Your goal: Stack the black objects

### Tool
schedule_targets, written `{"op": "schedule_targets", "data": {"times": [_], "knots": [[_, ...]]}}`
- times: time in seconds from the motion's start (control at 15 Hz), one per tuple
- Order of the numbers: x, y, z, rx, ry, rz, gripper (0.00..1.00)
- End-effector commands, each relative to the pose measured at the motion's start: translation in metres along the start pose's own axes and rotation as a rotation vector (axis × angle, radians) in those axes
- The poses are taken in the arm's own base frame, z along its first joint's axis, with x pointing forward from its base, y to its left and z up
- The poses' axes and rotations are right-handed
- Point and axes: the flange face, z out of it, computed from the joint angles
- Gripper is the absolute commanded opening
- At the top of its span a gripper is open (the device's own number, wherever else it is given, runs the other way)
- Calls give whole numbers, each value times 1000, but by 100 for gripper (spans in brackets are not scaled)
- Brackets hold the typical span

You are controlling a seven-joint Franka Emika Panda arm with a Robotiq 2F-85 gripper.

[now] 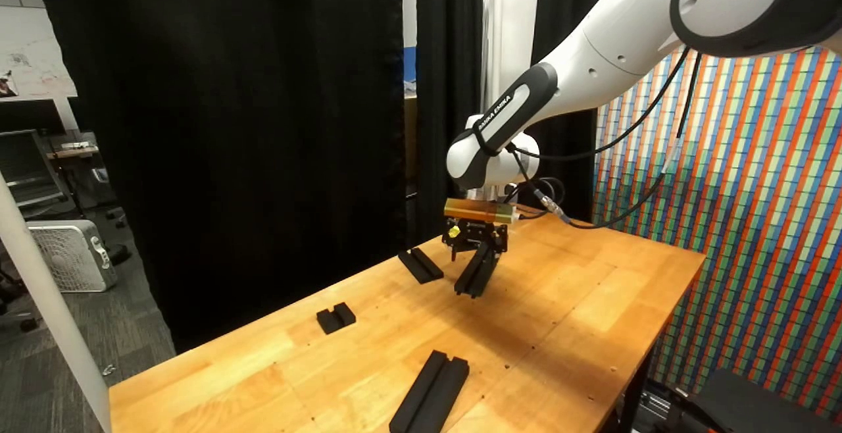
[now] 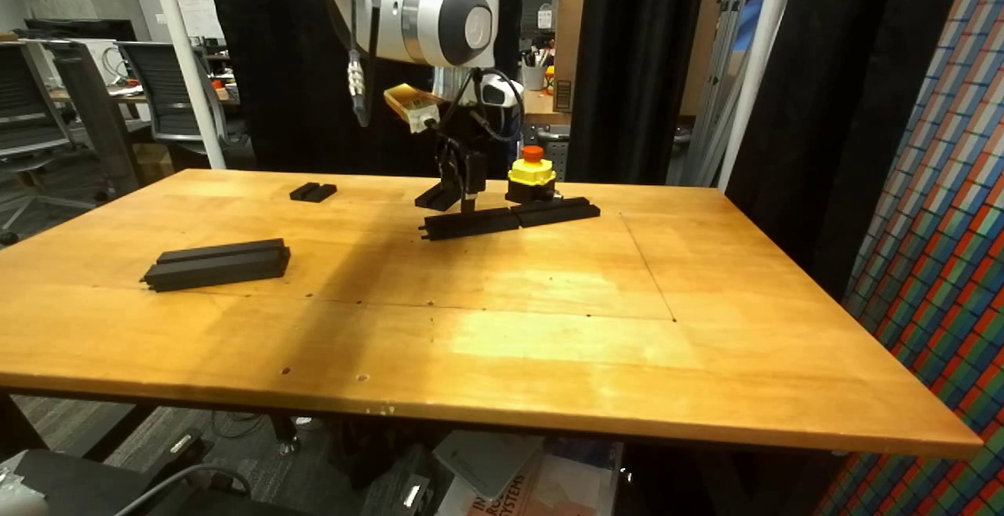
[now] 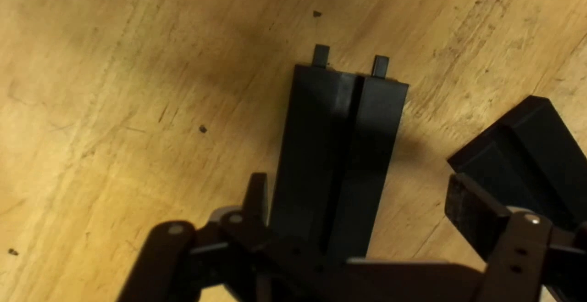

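Observation:
Black pieces lie spread on the wooden table. Beneath my gripper a grooved black bar shows two small prongs at its end. My gripper is open, with the bar between its fingers, nearer the left one in the wrist view; a gap shows on the right. In an exterior view this bar lines up with a further black length; a seam parts them. Beside the right finger lies a black slab, also in an exterior view. Apart lie a small black block and a long black bar.
A yellow object with a red top stands behind the lined-up bars at the table's far edge. A black curtain hangs along that side. Cables loop from the arm. The table has its near edge well in front of the pieces.

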Motion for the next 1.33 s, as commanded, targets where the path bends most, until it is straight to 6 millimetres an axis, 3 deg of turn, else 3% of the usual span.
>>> {"op": "schedule_targets", "data": {"times": [0.0, 0.6, 1.27], "knots": [[12, -7, 10, 6, 16, 37, 100], [25, -9, 41, 8, 58, 76, 100], [27, -6, 38, -34, 131, 118, 100]]}}
